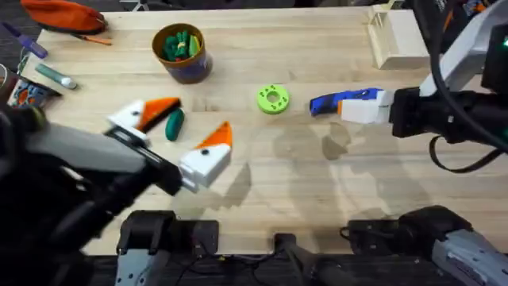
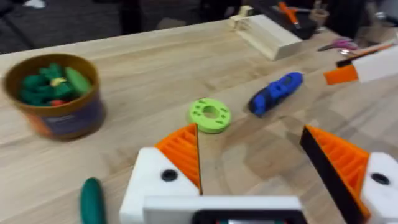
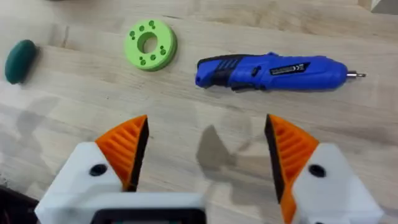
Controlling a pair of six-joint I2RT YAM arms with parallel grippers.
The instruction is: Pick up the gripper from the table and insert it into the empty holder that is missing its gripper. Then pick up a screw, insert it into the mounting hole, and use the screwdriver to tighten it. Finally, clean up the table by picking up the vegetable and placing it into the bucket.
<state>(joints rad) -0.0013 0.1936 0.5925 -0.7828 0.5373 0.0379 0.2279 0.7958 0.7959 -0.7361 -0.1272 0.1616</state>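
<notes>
Hovering over the wooden table (image 1: 317,183), the right gripper (image 3: 202,155) hangs with its orange-padded fingers spread wide and nothing between them, just short of the blue screwdriver (image 3: 270,71), which lies flat on its side with its thin metal tip pointing away from the green disc (image 3: 150,43). The left gripper (image 2: 261,162) is likewise spread and empty, poised near the dark green vegetable (image 1: 174,125), which rests on the table beside one of its fingers. The likely risk: the screwdriver's rounded barrel could roll or skid if the fingers close off-centre, nudging it toward the disc. The vegetable, smooth and oval, may squirt out of a pinch for the same reason. The yellow-rimmed bucket (image 1: 182,54), already holding green toy pieces, stands well apart at the table's far side.
</notes>
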